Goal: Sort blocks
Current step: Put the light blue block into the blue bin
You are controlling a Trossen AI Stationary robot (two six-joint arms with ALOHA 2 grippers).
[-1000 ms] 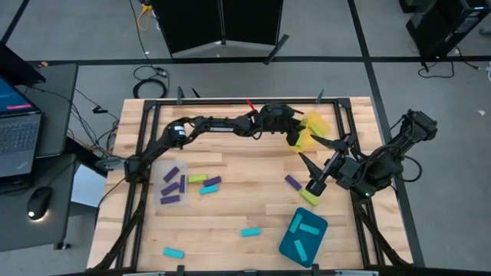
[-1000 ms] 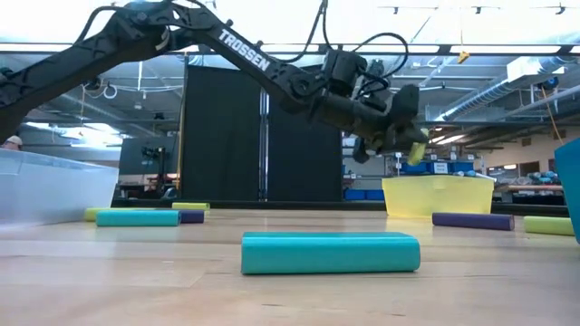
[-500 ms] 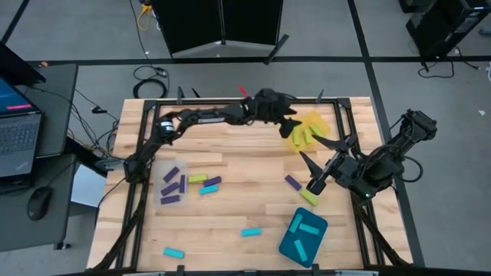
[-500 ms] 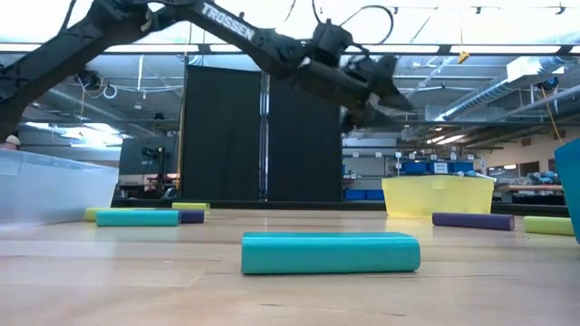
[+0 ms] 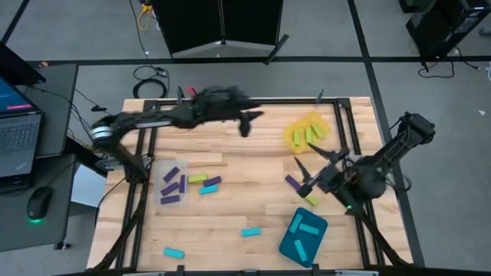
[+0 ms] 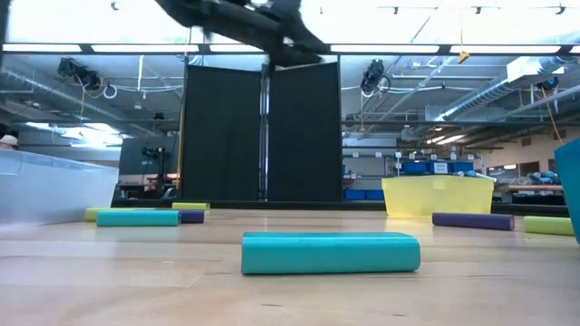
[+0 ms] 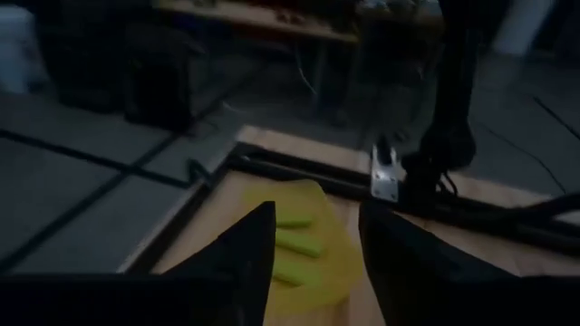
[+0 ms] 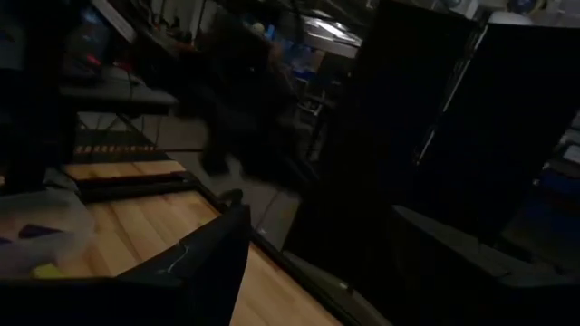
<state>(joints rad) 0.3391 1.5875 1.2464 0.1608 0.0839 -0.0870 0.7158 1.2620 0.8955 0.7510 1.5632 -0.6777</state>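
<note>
My left gripper (image 5: 249,123) hangs open and empty high over the far middle of the table; in its wrist view (image 7: 317,222) the yellow tray (image 7: 299,249) shows between the fingers, farther off. That yellow tray (image 5: 307,132) holds yellow-green blocks. My right gripper (image 5: 302,175) is open above the table at the right, beside a purple block (image 5: 292,182) and a yellow-green block (image 5: 310,200) that lie flat on the wood. Loose cyan blocks (image 5: 250,231) (image 5: 173,252) lie nearer the front.
A teal tray (image 5: 302,236) with cyan blocks sits at the front right. A clear tray (image 5: 173,184) with purple blocks lies at the left, next to a yellow-green (image 5: 197,178), a purple (image 5: 213,182) and a cyan block (image 5: 207,189). Black frame rails edge the table.
My left gripper held a yellow-green block over the yellow tray, opened and let it go there. It then drew back up and toward the table's left. My right gripper has turned and come down a little toward the purple block.
</note>
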